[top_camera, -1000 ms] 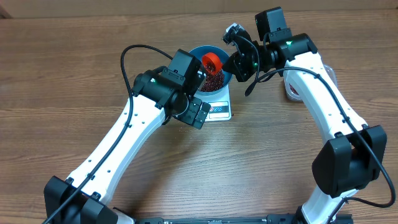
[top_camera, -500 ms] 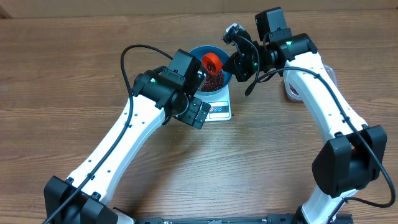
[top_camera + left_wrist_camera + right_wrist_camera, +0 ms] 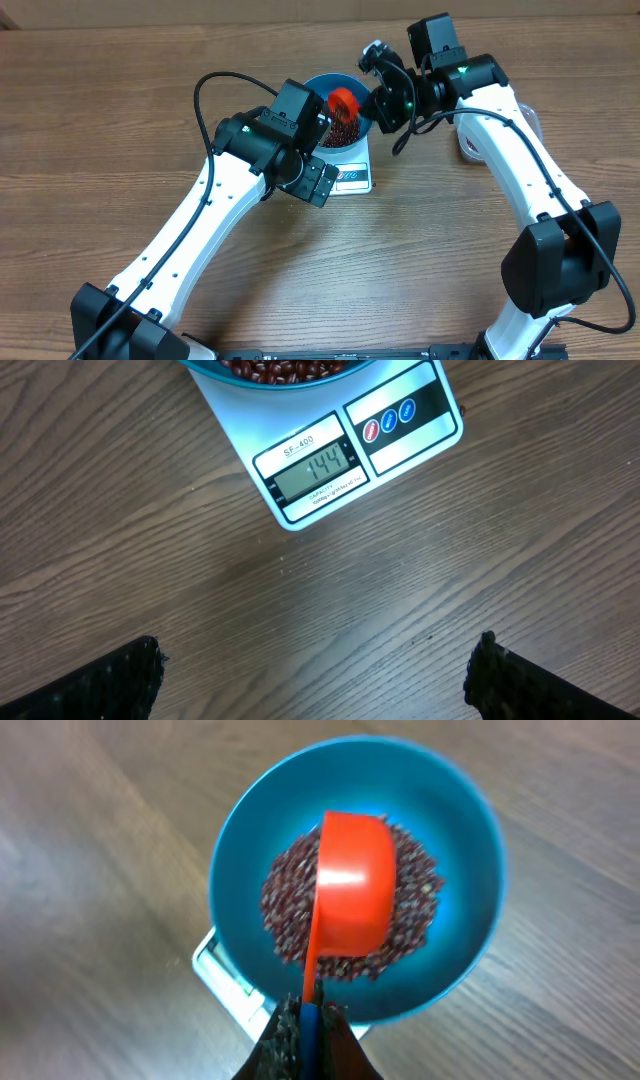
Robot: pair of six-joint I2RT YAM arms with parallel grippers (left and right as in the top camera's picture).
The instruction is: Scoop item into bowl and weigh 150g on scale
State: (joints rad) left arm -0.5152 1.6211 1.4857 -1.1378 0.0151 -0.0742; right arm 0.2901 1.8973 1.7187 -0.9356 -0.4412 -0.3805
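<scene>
The blue bowl (image 3: 470, 830) stands on the white scale (image 3: 400, 450), whose display reads 144. Dark red-brown beans (image 3: 285, 905) lie heaped in the bowl. A red scoop (image 3: 352, 885) hangs over the beans with its rounded back towards the camera, and my right gripper (image 3: 312, 1015) is shut on its thin handle. In the overhead view the scoop (image 3: 345, 99) sits over the bowl's (image 3: 318, 84) middle, beside the right gripper (image 3: 378, 98). My left gripper (image 3: 318, 648) stands wide open over bare wood just in front of the scale, holding nothing.
A pale container (image 3: 470, 146) sits on the table to the right of the scale, mostly hidden behind my right arm. The left arm reaches across the table's middle up to the scale's (image 3: 352, 176) near edge.
The right wrist has shifted very slightly with the scoop over the bowl. The left arm has not moved.
</scene>
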